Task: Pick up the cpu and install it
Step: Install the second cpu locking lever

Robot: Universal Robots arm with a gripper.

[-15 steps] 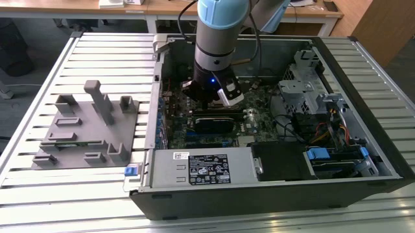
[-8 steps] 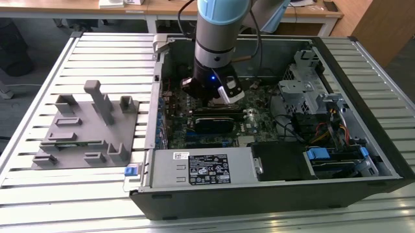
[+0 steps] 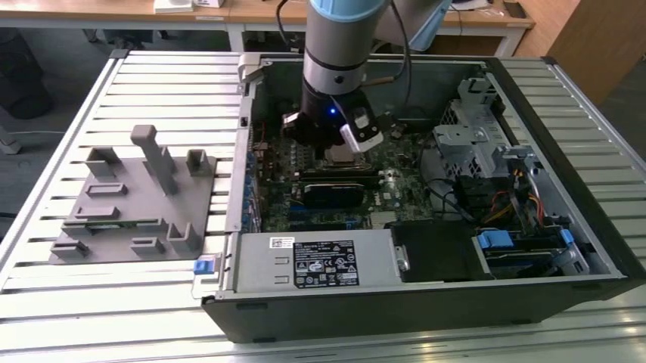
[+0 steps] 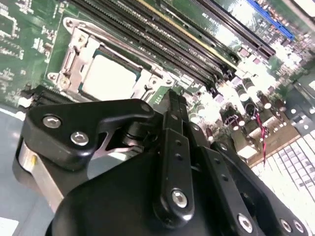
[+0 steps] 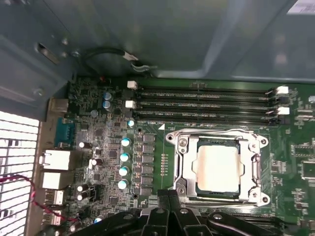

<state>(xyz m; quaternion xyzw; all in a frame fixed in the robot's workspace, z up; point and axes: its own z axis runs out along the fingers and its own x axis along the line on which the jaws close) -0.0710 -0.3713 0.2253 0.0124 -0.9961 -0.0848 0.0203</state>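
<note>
Gripper (image 4: 170,105): black linkage and bolted fingers (image 4: 174,147) sit closest to the lens in the second wrist view; the fingertips are pressed together with nothing between them, so it grasps nothing. Its tips also show in the first wrist view (image 5: 167,196), just beside the socket frame.
Arm (image 3: 343,53): reaches down into the open computer case (image 3: 565,227), with the gripper over the motherboard in the exterior view (image 3: 338,147).
Cpu (image 5: 218,168): lies flat inside the socket frame, pale metal top up, not touched by the gripper; in the second wrist view (image 4: 109,78) it sits just beyond the fingertips.
Socket frame (image 5: 256,169): silver metal bracket around the cpu, on the green motherboard (image 5: 162,162).
Memory slots (image 5: 206,105): four long black slots run parallel, just beside the socket.
Capacitors (image 5: 124,157): a row of small cylinders stands near the socket's other side.
Grey fixture plate (image 3: 136,200): rests on the slatted table (image 3: 60,151), at the exterior view's left, well apart from the case.
</note>
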